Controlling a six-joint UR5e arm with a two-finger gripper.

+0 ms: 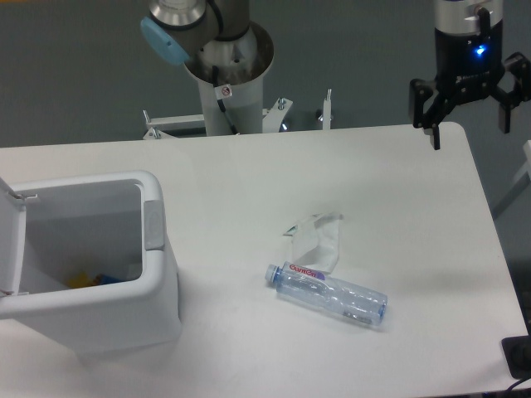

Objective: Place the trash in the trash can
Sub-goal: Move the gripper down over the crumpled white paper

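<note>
A clear plastic water bottle (330, 293) with a red-lettered label and pale blue cap lies on its side on the white table, cap to the left. A transparent film packet (317, 236) lies just behind it, touching or nearly touching. The white trash can (158, 307) stands open at the left front, with a grey pad (154, 224) on its right rim. My gripper (470, 137) hangs open and empty above the table's far right corner, well away from the bottle.
Yellow and blue items (93, 280) lie inside the can. The can's lid (12, 240) stands up at its left. The arm's base column (226, 79) stands behind the table's far edge. A dark object (518, 356) sits at the front right corner.
</note>
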